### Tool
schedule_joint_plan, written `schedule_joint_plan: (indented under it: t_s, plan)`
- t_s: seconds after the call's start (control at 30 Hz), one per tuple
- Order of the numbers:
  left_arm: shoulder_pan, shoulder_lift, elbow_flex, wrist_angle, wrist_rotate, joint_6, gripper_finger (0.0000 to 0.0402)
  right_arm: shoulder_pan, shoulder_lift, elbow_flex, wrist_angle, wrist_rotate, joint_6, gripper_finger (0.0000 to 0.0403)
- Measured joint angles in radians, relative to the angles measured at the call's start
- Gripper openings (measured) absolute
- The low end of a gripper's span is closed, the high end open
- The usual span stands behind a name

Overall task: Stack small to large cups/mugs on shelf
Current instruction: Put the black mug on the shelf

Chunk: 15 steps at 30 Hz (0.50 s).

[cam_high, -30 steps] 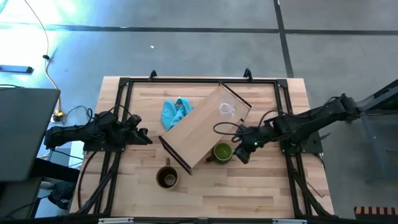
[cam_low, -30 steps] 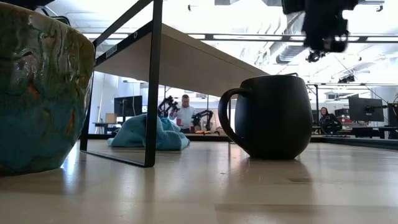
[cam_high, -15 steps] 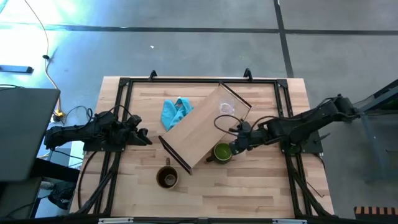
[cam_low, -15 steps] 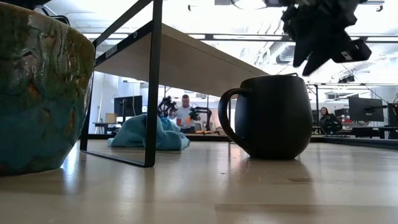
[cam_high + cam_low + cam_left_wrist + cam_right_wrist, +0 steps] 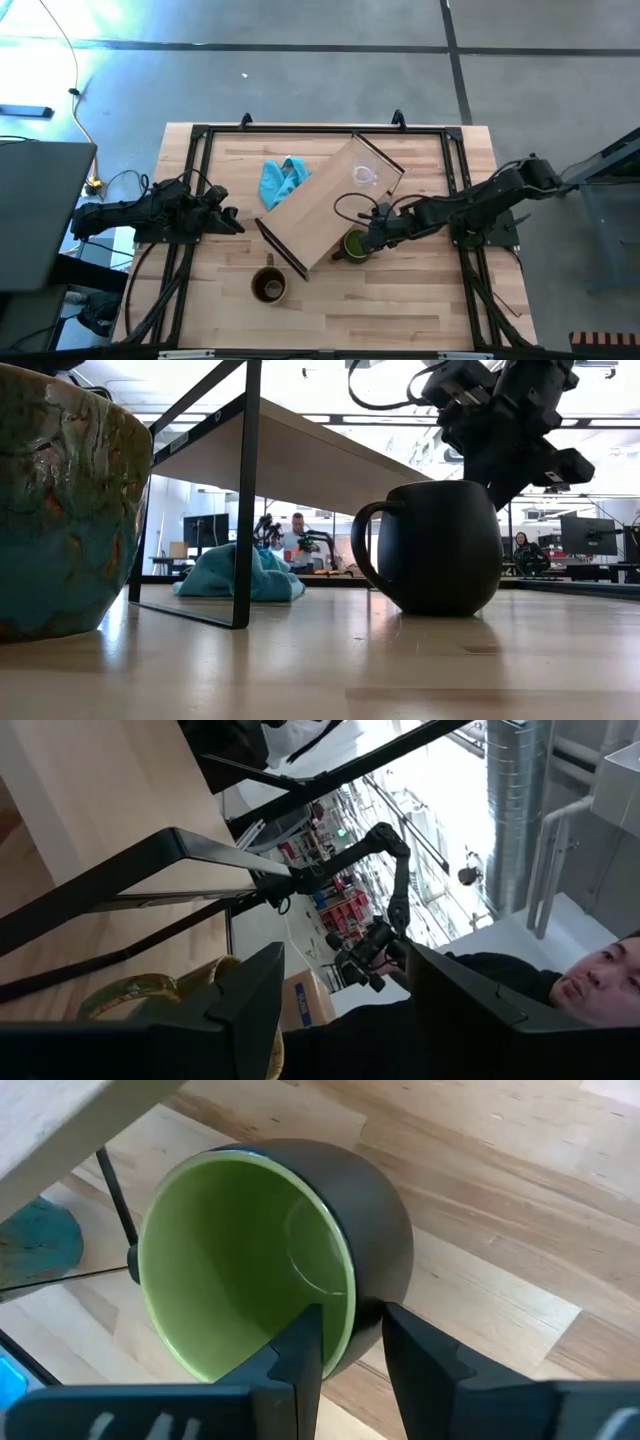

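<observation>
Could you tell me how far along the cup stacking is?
Done: the clear glass cup stands on the shelf. In hand: the right hand straddles the green mug's rim, not yet closed. Left: the brown mug waits on the table; the left hand idles.

blue cloth (image 5: 281,181): crumpled on wooden tabletop (image 5: 400,300) | people (image 5: 296,540): in room behind, low view

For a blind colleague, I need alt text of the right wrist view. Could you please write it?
The right end effector straddles the rim of the green mug, one finger inside its light green interior and one outside its dark wall, not visibly clamped. The mug stands upright on the wooden tabletop, beside the pale shelf.
</observation>
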Motion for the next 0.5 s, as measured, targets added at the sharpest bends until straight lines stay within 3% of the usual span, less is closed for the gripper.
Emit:
schedule_joint_plan:
  t_s: [0.27, 0.5]
  plan:
    - [0.0, 0.0, 0.0, -0.004, 0.0, -0.007, 0.02, 0.0, 0.001, -0.002, -0.019, -0.025, -0.061, 0.001]
    - [0.0, 0.0, 0.0, -0.004, -0.003, -0.008, 0.02, 0.0, 0.002, -0.002, -0.04, -0.092, -0.107, 0.0007]
